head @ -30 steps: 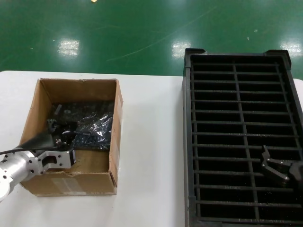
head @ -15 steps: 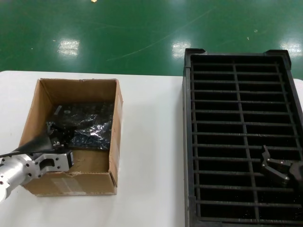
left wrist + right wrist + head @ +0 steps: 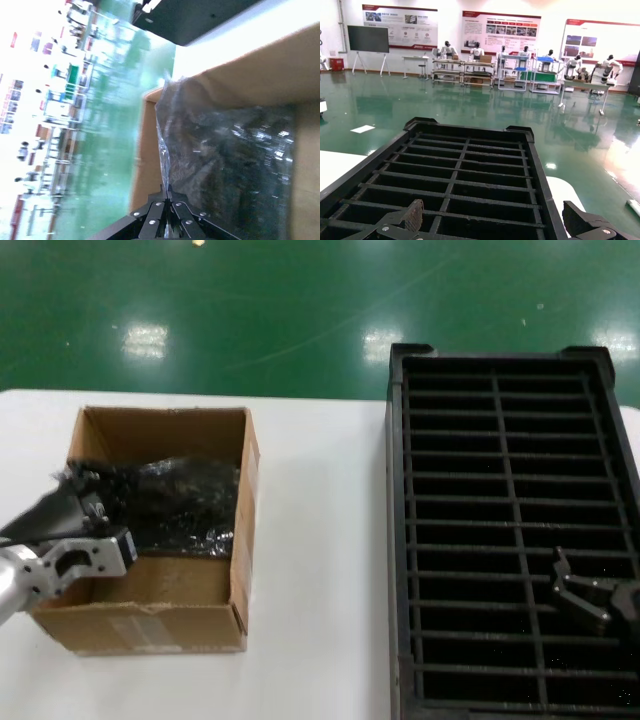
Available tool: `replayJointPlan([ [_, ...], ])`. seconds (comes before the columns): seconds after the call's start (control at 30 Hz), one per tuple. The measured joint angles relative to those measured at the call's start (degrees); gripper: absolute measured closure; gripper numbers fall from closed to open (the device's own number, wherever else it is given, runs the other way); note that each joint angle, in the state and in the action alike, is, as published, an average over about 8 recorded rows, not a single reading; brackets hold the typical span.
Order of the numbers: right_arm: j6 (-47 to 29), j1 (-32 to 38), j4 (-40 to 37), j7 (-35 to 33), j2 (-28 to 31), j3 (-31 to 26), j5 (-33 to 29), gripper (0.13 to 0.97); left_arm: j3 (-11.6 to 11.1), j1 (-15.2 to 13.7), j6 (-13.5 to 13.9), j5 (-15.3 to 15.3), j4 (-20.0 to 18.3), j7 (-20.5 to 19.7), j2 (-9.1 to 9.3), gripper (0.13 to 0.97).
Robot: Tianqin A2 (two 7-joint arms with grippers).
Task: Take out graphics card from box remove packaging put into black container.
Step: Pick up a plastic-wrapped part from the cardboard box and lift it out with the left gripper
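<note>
The left gripper point(image 3: 88, 523) is pinched shut on the edge of a shiny dark bag point(image 3: 170, 502) at the left side of the box point(image 3: 150, 625) — the bag hangs tilted inside it. The right gripper point(image 3: 590, 598) hovers with fingers spread over the near right of the black container point(image 3: 395, 540), slots bare.

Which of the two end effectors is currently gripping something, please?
The left end effector, at the box, is pinched on a shiny dark bag. The right end effector hangs open over the black container, holding nothing.
</note>
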Motion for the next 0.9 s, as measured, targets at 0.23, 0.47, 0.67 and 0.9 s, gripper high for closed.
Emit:
replayJointPlan([
  [0.23, 0.0, 0.0, 0.0, 0.0, 0.0, 0.0, 0.0, 0.129, -6.4, 6.1, 1.7, 6.7, -11.7, -5.7, -0.40, 0.957],
  [0.47, 0.0, 0.0, 0.0, 0.0, 0.0, 0.0, 0.0, 0.129, -12.7, 13.0, 4.0, 10.7, -23.9, -9.2, -0.84, 0.957],
  [0.67, 0.0, 0.0, 0.0, 0.0, 0.0, 0.0, 0.0, 0.129, -17.9, 18.3, 5.0, 12.0, -32.8, -10.8, -0.73, 0.957],
  [0.9, 0.0, 0.0, 0.0, 0.0, 0.0, 0.0, 0.0, 0.129, -22.2, 24.3, 4.9, 10.1, -41.4, -11.1, -1.19, 0.957],
])
